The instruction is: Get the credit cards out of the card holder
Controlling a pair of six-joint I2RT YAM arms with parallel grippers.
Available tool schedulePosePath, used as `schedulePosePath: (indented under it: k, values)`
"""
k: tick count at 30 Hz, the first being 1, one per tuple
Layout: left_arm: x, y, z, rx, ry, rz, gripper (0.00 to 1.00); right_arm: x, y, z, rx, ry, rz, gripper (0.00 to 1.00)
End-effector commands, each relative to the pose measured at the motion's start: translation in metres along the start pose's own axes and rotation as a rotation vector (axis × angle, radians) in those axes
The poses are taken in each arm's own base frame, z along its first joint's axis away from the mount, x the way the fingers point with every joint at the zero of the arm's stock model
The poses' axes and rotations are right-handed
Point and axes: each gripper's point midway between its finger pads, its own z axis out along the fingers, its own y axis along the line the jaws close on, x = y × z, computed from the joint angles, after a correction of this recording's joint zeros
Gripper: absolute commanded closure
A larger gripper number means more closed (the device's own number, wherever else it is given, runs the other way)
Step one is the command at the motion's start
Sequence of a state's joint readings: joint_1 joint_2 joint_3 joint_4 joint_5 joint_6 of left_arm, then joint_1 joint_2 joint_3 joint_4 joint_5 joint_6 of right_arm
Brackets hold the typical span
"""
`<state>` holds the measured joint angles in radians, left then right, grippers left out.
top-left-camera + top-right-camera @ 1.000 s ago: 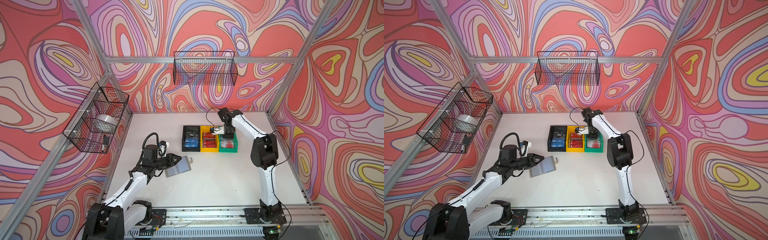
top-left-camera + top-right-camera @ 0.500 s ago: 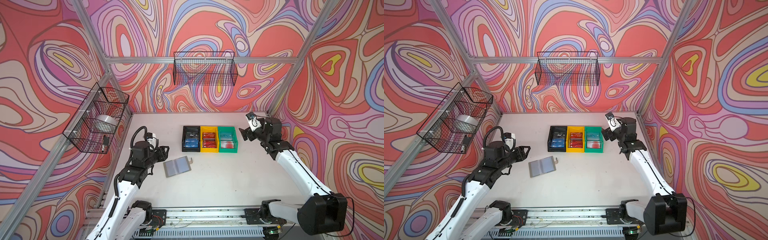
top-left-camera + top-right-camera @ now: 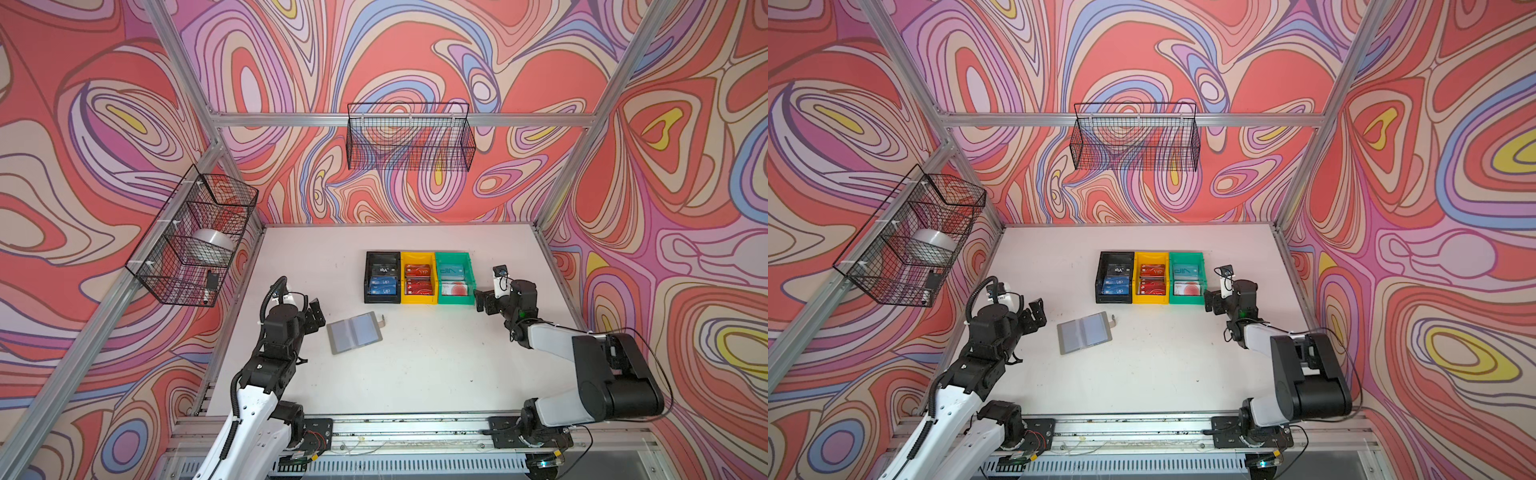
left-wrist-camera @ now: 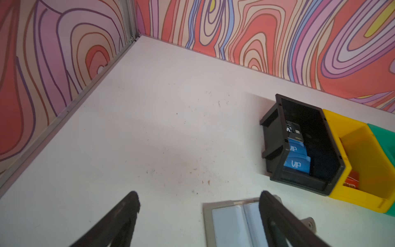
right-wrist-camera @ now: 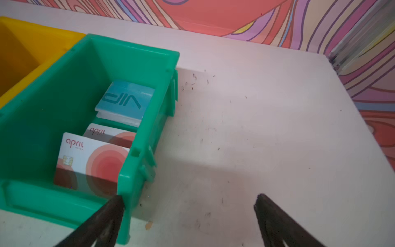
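Card holder seen open left of centre, just right of left gripper; right gripper farther. Both spread, empty.

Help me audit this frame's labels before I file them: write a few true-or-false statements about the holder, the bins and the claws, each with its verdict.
1. The holder lies open on the table. True.
2. The left claw grips the holder. False: it is open and holds nothing.
3. A pale card lies in the green bin. True.
4. The red cards lie in the black bin. False: they lie in the yellow bin.
5. The right claw is open and empty. True.
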<state>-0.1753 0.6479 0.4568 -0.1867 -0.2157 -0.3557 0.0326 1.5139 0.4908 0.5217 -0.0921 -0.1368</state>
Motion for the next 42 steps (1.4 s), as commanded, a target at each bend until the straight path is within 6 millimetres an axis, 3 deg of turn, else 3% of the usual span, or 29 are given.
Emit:
schedulePosePath:
  k: [1, 5, 12, 17, 26, 30, 42]
  values:
    - [-0.019, 0.007, 0.007, -0.045, -0.124, 0.034, 0.05, -0.039, 0.011, 0.007, -0.083, -0.201, 0.01, 0.02]
    - [-0.015, 0.017, 0.021, -0.112, -0.14, 0.09, 0.02, -0.035, 0.004, 0.014, -0.067, -0.173, 0.038, 0.02]
    - [-0.004, 0.022, 0.049, -0.143, -0.158, 0.205, 0.0, -0.036, -0.007, 0.004, 0.004, -0.235, 0.058, 0.02]
    - [0.001, 0.023, 0.067, -0.094, -0.18, 0.191, 0.0, -0.019, -0.014, 0.003, 0.059, -0.279, 0.079, 0.02]
    - [0.007, 0.025, 0.103, -0.028, -0.209, 0.194, 0.0, -0.021, -0.018, 0.01, 0.073, -0.248, 0.092, 0.02]
    - [0.027, 0.016, 0.128, 0.036, -0.171, 0.225, 0.01, -0.021, -0.022, 0.014, 0.091, -0.23, 0.107, 0.02]
    - [0.027, 0.019, 0.14, 0.002, -0.085, 0.219, 0.0, -0.021, -0.024, 0.013, 0.102, -0.234, 0.105, 0.02]
